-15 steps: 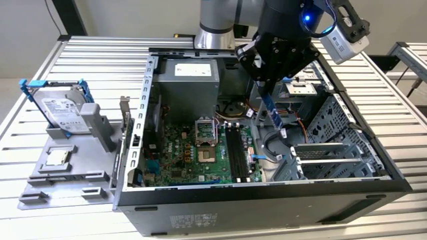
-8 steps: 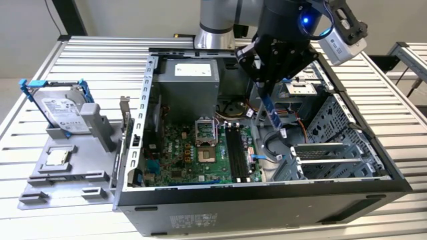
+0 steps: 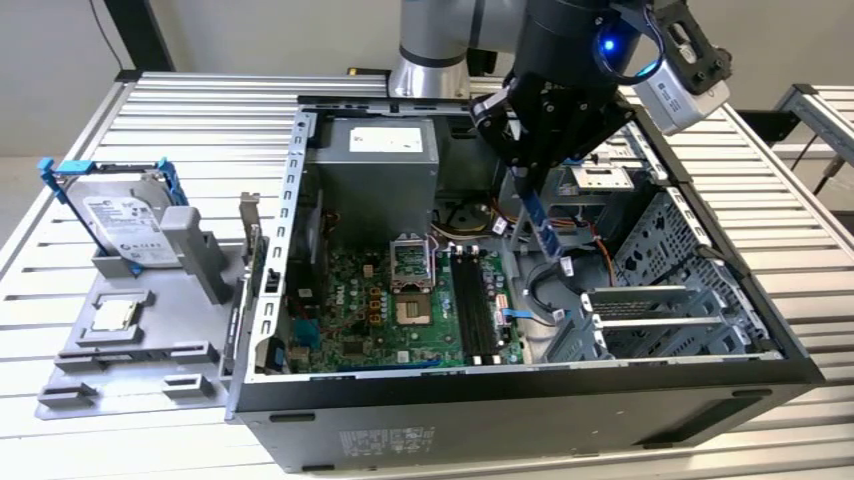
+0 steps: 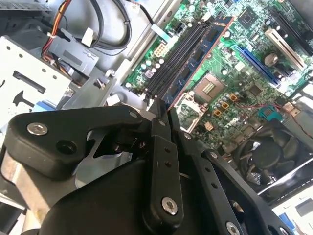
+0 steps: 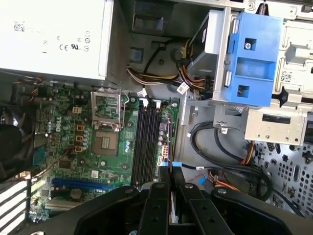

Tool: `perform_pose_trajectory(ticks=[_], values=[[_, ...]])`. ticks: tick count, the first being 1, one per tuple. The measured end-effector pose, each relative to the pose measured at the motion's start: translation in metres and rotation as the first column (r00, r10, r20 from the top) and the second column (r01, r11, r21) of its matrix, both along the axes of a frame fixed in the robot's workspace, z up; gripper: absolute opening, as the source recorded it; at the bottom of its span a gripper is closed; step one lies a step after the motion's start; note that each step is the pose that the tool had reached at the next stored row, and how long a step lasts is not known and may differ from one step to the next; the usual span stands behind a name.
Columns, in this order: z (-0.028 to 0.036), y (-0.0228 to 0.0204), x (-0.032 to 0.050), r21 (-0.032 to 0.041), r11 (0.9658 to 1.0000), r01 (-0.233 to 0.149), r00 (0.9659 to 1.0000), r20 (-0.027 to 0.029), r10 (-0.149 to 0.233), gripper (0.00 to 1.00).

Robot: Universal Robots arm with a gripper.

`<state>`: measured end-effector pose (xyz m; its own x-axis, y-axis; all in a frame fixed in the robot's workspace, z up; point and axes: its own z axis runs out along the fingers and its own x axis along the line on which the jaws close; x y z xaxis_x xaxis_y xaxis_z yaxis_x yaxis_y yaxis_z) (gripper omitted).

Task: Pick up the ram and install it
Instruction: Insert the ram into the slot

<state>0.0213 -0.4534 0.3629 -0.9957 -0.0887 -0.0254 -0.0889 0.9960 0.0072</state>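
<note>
One open case [image 3: 534, 425] lies on the table [image 3: 174, 110], and I hang inside its rim. The power supply [image 3: 374, 170] is on the exterior view's left of me, the drive cage [image 3: 667, 255] on its right, and the motherboard [image 3: 354, 310] lies below. My gripper [image 3: 534, 172] has its jaws clamped on the ram [image 3: 539, 215], which juts down past my fingertips over the board. In the first wrist view its thin edge runs just beside the black slots [image 5: 146, 142], on their drive-cage side.
</note>
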Motion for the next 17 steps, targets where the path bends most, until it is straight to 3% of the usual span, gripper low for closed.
perform_pose_trajectory(ticks=[17], values=[[-0.0127, 0.0011, 0.0002, 0.0001, 0.9997, 0.024, 0.9997, 0.0, -0.024, 0.0]])
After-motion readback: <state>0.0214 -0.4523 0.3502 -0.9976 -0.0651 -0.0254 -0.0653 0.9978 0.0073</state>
